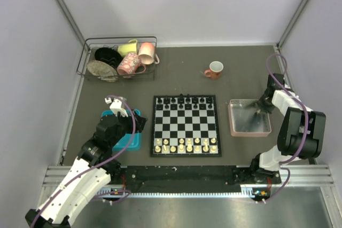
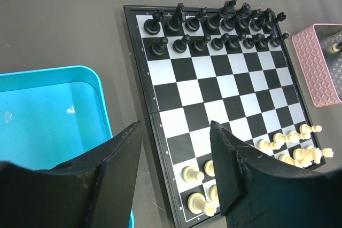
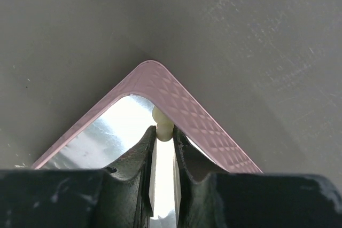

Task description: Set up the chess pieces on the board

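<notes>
The right hand (image 3: 164,134) reaches down into the pink tray (image 3: 181,102) right of the board (image 1: 185,125), its fingers clamped on one cream piece (image 3: 162,124) in the tray's corner. The left hand (image 2: 173,126) hovers off the middle of the board's left edge, beside the blue tray (image 2: 43,121), fingers apart. The desk (image 1: 181,68) is dark and the walls (image 1: 187,4) pale. There are two trays. Sixteen black pieces (image 2: 214,22) stand along the board's far side. Cream pieces (image 1: 189,145) nearly fill two near rows, too small to count.

dish rack (image 1: 122,39); red mug (image 1: 214,70); blue tray (image 1: 131,140); pink tray (image 1: 250,133)
</notes>
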